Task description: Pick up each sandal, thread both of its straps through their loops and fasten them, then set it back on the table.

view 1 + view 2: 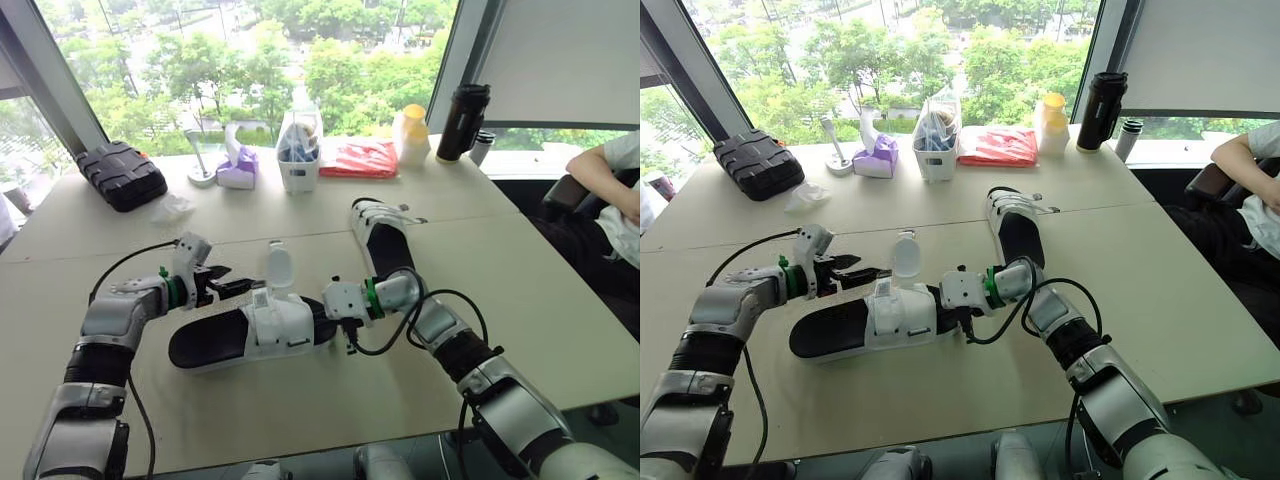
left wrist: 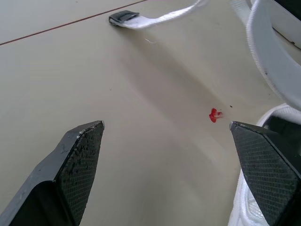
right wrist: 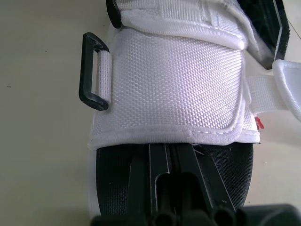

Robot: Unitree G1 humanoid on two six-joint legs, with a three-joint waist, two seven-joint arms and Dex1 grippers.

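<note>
Early days on this one, by my reading. The near sandal [image 1: 215, 340] lies flat on the desk [image 1: 520, 300] between my two arms, not lifted. One strap [image 1: 279, 264] stands straight up, unfastened, and the black loop [image 3: 83, 70] at its side is empty, nothing threaded through. My left claw [image 1: 232, 282] is spread wide just beside the sandal's edge, holding nothing. My right claw [image 1: 328, 308] is at the sandal's other end, right over the footbed; whether it grips anything I cannot tell. The far sandal [image 1: 388, 250] sits further back on the desk with a strap trailing loose. So I judge both sandals are yet to be threaded, fastened and set down.
</note>
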